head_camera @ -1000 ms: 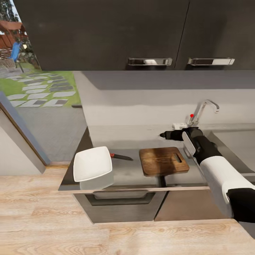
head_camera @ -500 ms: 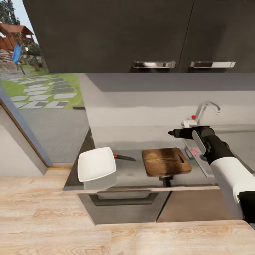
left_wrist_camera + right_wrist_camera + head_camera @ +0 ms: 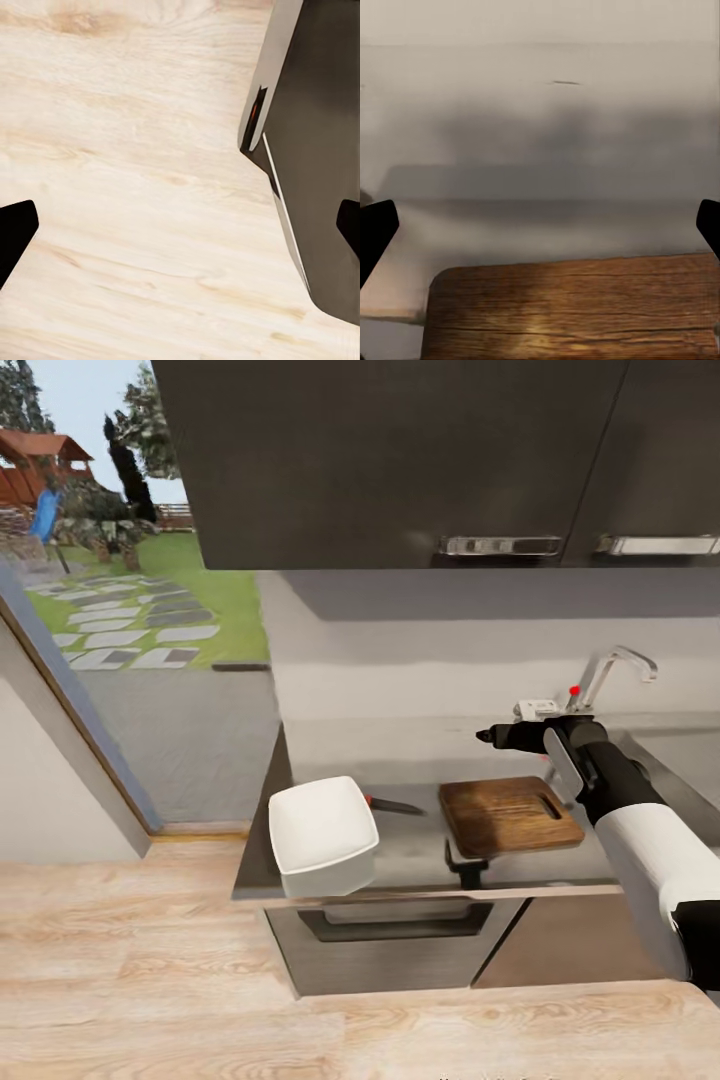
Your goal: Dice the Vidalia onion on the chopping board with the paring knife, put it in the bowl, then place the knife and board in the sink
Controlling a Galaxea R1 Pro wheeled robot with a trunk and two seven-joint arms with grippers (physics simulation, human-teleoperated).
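Holding my right claw (image 3: 487, 737) spread empty above the board's (image 3: 510, 816) far edge; I judge the sink (image 3: 690, 760) lies rightward, nearest this arm.

Right gripper (image 3: 540, 225) jaws spread wide, dark fingertips (image 3: 375, 229) at opposite edges, nothing between them; brown wooden chopping board (image 3: 570, 311), rounded corner showing, lies on the grey tabletop (image 3: 540, 217) below a pale wall (image 3: 540, 75).

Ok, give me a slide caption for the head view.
Right gripper hovers above chopping board; bowl and paring knife alongside.
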